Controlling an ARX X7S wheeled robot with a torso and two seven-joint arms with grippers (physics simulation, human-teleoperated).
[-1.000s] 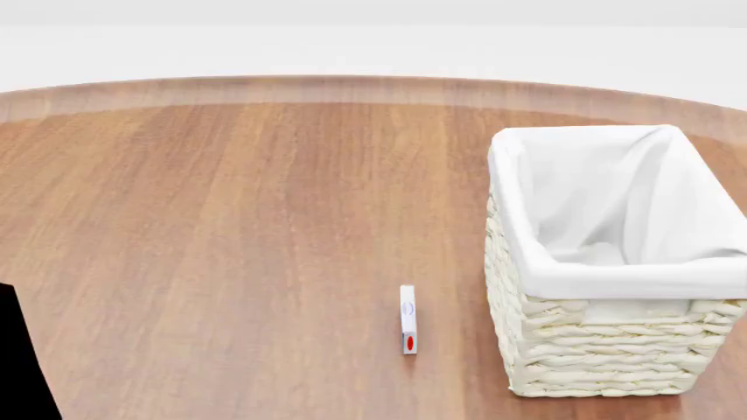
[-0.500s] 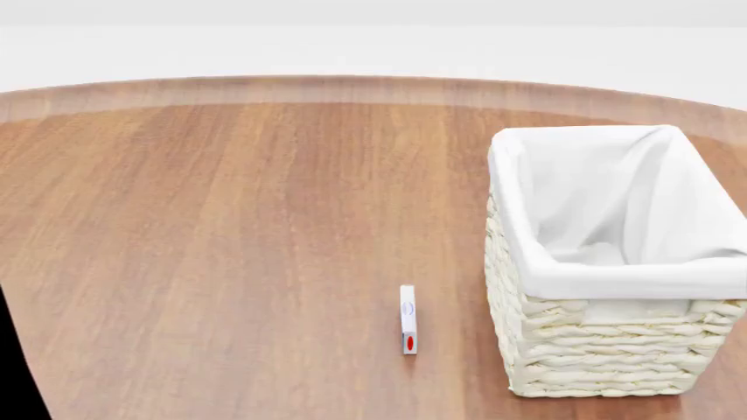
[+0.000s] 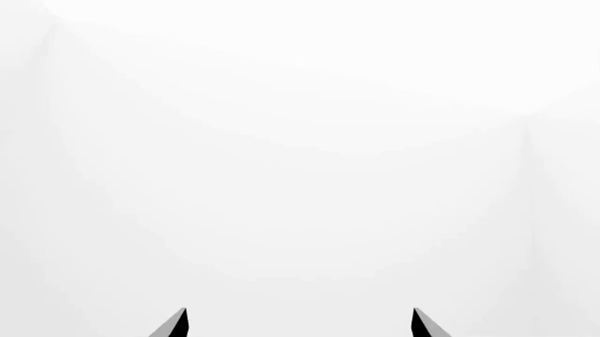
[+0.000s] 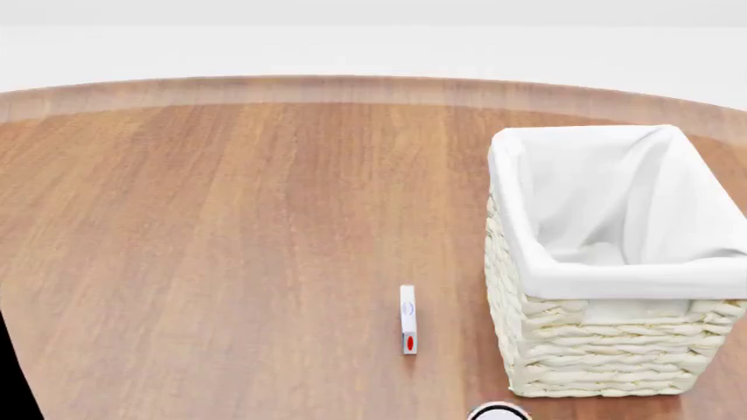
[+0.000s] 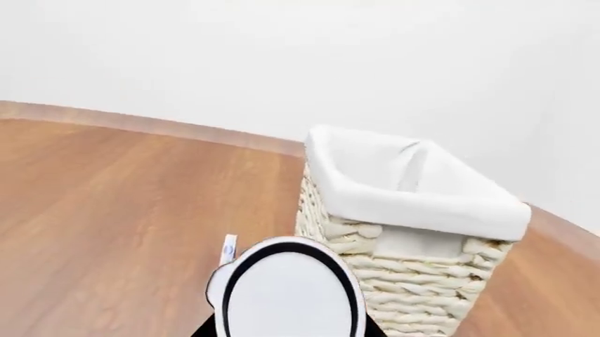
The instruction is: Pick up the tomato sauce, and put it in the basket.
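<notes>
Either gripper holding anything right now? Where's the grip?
Left gripper: jaws open, empty. Right gripper appears to hold the tomato sauce by its sides, white top toward the wrist camera; contact itself hidden.

Dark arm part at head view's lower left shrank further toward edge. Round white, black-rimmed object rose into view at bottom edge, below basket.

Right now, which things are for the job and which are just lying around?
For the job: basket; probably the tomato sauce can, only its round white top shows.
Just lying about: small white stick with a red spot, on the table.
</notes>
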